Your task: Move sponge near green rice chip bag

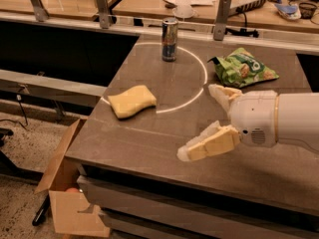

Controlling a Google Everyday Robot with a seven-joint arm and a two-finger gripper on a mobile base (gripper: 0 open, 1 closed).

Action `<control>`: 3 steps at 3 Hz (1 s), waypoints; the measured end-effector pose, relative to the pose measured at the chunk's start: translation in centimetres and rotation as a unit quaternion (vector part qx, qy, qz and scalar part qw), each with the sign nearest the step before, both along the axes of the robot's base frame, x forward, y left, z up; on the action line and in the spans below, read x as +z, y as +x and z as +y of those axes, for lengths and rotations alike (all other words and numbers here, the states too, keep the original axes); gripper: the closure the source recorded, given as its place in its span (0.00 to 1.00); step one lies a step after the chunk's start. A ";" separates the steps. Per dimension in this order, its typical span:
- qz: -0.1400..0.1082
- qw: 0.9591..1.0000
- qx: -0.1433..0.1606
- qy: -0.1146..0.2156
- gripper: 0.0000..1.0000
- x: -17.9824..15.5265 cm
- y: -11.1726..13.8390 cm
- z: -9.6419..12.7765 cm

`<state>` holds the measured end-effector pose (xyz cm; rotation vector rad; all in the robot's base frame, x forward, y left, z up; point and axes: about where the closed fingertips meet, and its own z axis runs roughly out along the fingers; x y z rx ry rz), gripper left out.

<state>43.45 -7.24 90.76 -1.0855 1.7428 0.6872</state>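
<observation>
Right of the sponge (132, 100), the pincer (197, 122) (spread wide) hovers over the table (149, 143)

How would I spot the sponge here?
On the dark table, look left, where the white arc ends. The sponge is the flat pale-yellow wavy pad, left of the robot's tool; its neighbours are a tall can and green bag.
</observation>
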 end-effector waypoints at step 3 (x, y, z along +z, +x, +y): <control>-0.078 0.995 -0.051 0.032 0.00 -2.8 5.7 7.6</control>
